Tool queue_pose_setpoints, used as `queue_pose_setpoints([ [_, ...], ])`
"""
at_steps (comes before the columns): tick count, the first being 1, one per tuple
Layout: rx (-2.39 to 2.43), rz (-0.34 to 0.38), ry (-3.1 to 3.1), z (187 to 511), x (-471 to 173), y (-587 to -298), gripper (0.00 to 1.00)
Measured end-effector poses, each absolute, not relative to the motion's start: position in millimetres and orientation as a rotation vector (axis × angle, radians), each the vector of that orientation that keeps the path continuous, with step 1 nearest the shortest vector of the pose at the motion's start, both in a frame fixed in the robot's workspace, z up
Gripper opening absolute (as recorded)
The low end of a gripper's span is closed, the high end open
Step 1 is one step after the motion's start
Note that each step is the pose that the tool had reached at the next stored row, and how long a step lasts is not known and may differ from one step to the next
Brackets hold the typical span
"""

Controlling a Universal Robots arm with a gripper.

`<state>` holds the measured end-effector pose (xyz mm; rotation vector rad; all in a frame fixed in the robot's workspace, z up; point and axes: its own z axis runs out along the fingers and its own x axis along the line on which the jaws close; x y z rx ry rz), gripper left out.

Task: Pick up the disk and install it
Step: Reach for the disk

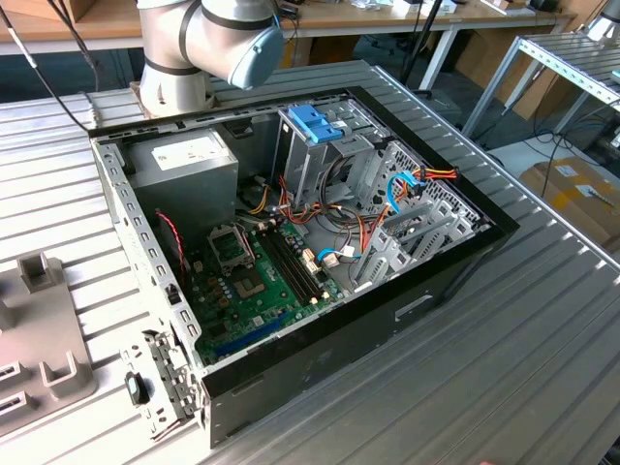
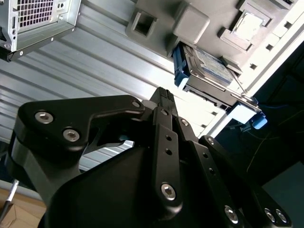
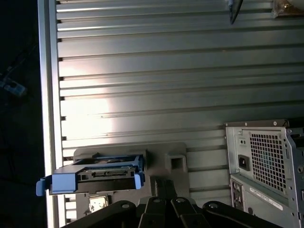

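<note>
Gripper: hovering, carrying nothing; fully shut.
Disk: sitting in grey fixture; probably handling stiff, weighty, fragile.
Hold: likely gripping across its long edges.

Ribbed metal table — bears open computer case, grey fixture.

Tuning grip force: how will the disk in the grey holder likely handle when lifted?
The disk looks like a flat metal slab, so it is probably stiff and fairly heavy for its size. Its light-blue plastic rails may flex slightly under pressure. Flat-sided and seated in the grey holder, it shouldn't roll, though it might catch coming out.
</note>
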<state>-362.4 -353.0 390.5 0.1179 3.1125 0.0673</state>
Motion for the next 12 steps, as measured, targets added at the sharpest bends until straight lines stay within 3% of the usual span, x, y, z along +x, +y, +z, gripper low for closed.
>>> queue_pose_setpoints([
  [12,0.118,0.067,3.112,390.5,-365.2,-353.0,0.11],
])
